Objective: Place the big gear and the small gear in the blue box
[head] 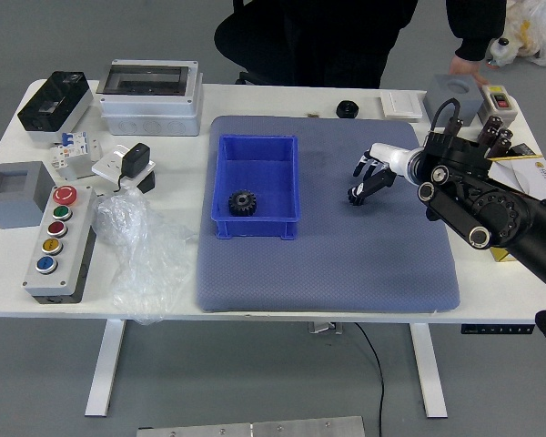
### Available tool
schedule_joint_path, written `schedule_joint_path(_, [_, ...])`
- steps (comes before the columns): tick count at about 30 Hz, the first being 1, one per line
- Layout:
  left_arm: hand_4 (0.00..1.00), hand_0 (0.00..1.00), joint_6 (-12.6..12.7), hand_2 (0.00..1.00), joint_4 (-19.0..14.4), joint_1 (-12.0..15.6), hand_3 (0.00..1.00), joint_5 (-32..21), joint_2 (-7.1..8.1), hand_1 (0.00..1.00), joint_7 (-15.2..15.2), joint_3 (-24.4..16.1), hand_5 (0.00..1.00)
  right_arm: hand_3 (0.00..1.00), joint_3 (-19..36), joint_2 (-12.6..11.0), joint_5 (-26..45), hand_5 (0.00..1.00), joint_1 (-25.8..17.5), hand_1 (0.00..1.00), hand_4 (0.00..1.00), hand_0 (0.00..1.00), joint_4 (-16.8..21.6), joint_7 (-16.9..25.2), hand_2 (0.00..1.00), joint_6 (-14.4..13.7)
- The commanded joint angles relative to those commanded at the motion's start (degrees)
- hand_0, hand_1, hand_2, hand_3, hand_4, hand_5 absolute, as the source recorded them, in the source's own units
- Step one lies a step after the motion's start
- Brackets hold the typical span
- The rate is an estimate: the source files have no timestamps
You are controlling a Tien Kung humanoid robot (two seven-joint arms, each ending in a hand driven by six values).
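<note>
A white table (328,98) bears a blue-grey mat (346,282), where the blue box (255,170) holds the big gear (243,203) near its front wall. The right hand (396,161) reaches to the small gear (356,196) on the mat; I cannot tell whether its fingers clamp it. A person's hand (465,66) is at the far edge, beside a grey block (455,96).

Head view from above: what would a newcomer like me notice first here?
Probably the robot's black right arm, crossing in from the right, its right hand reaching down to a small dark gear on the blue-grey mat. Next, the bright blue box left of it, with a bigger black gear inside.
</note>
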Motion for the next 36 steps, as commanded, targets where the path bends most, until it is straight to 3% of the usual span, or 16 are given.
schedule_joint_path(31, [0.611,0.866,0.00,0.835,-0.03,-0.82,0.792,-0.01,-0.61,0.839,-0.01,0.56,0.379,0.701,1.50,1.02,-0.32,0.243,-1.44,0.603,0.741,0.600,-1.65,0.61,0.707,-1.55])
schedule_joint_path(32, [0.611,0.866,0.00,0.836,-0.03,-0.87,0.792,-0.01,-0.67,0.839,-0.01,0.59,0.377,0.702,1.58,1.08,-0.57,0.229,-1.49,0.575,0.737,0.547,-1.64,0.61,0.705,-1.69])
schedule_joint_path(36, [0.611,0.866,-0.01,0.836,-0.04,-0.99,0.792,0.04,-0.79,0.839,-0.01,0.55,0.377,0.702,1.76,1.29,-1.27,0.229,-1.66,0.575,0.737,0.547,-1.65,0.53,0.705,-1.97])
